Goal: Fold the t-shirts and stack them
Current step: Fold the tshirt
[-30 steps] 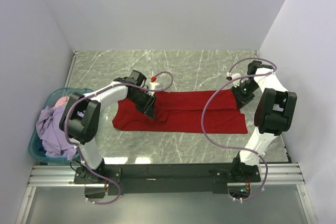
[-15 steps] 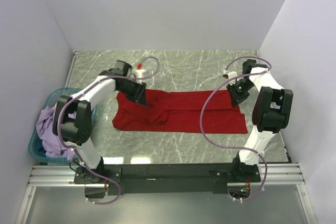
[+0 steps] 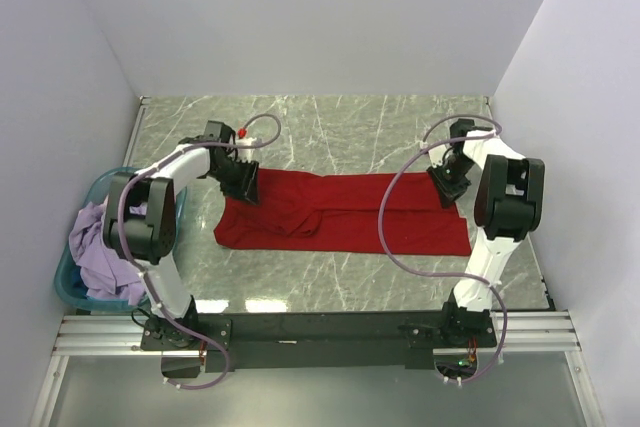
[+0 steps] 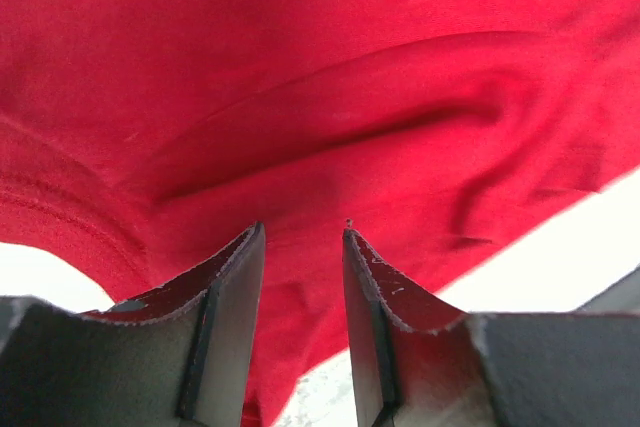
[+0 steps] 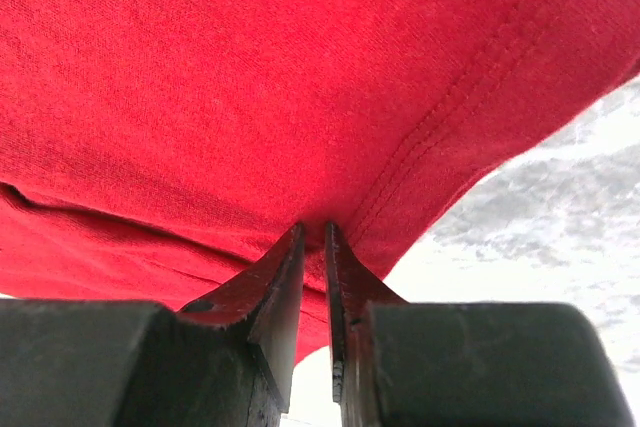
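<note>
A red t-shirt (image 3: 350, 212) lies folded into a long strip across the marble table. My left gripper (image 3: 243, 185) is at its far left corner, low over the cloth. In the left wrist view it (image 4: 300, 239) is open, with red fabric (image 4: 320, 97) under and beyond the fingertips and nothing pinched between them. My right gripper (image 3: 447, 187) is at the strip's far right corner. In the right wrist view it (image 5: 312, 232) is shut and empty just over the red t-shirt (image 5: 250, 77) near its stitched hem.
A teal basket (image 3: 68, 282) with lavender and pink clothes (image 3: 100, 247) stands at the left edge of the table. Grey marble tabletop (image 3: 350, 132) lies beyond the shirt, with white walls on three sides. Purple cables loop over both arms.
My left gripper has moved from the left part of the shirt back and left to its far left corner. My right gripper has shifted slightly left and down onto the right corner.
</note>
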Controlling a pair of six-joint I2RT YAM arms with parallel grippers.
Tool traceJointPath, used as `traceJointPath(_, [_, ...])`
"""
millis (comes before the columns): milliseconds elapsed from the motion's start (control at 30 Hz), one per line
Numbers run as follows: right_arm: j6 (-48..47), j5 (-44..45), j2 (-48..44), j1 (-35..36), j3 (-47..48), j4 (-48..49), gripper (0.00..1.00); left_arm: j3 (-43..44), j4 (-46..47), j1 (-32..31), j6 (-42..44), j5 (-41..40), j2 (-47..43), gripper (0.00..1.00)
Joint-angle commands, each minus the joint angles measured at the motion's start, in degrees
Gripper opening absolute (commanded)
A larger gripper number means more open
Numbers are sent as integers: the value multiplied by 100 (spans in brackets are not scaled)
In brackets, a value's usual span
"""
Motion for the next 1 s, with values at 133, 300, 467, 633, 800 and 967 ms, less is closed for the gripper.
traceJointPath(133, [-299, 633, -540, 265, -856, 92, 22, 658, 51, 156, -134, -1186, 1115, 41])
traceJointPath(300, [-562, 310, -1153, 678, -1593, -363, 21, 3217, -562, 411, 112, -1389, 2799, 39])
traceJointPath(467, [-695, -1035, -1718, 749, -1026, -1278, 22, 5062, -687, 482, 201, -986, 3235, 44])
traceJointPath(633, [-326, -1168, -1464, 520, -189, -1210, 21, 4134, -81, 412, -186, -484, 2033, 51])
traceJointPath(800, [61, -782, -1024, 835, -83, -779, 18, 2387, 499, 148, -713, -45, 882, 52])
traceJointPath(967, [246, -194, -725, 1310, -303, -357, 17, 1443, 816, 51, -1319, 18, 300, 50])
